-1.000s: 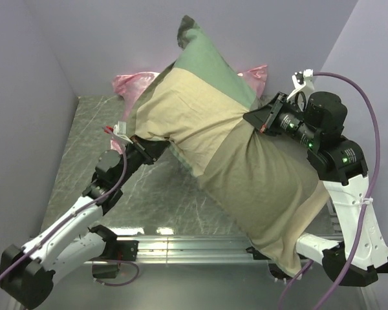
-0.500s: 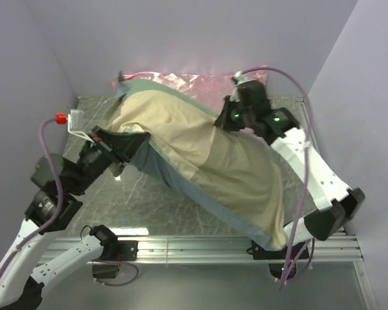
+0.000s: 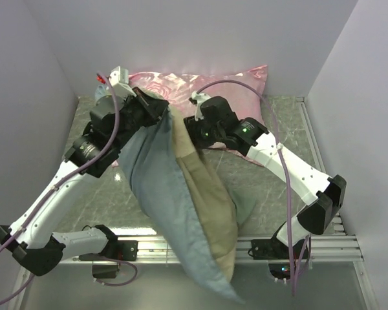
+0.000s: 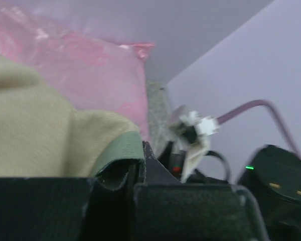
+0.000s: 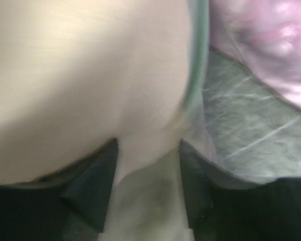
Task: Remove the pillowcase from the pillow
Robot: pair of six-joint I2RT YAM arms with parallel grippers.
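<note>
The pillowcase [image 3: 161, 187] hangs in a long bundle from the back left down past the table's near edge, slate blue face to the left and tan checks to the right. My left gripper [image 3: 156, 111] is raised at its top end and shut on a green edge of the cloth [image 4: 115, 150]. Just to the right, my right gripper [image 3: 189, 129] presses against the tan side. Its fingers [image 5: 95, 181] stand apart, with blurred tan and pale fabric [image 5: 90, 75] bulging between them. The pillow is outside the pillowcase.
A shiny pink satin pillow [image 3: 207, 81] lies against the back wall behind both grippers. The marbled grey table [image 3: 271, 181] is closed in by lilac walls on three sides. A metal rail [image 3: 181, 245] runs along the near edge.
My left gripper rose, and my right gripper moved down and to the left. The pillowcase went from being held tan side up above the table to hanging with its blue face showing. My right gripper's jaws have parted.
</note>
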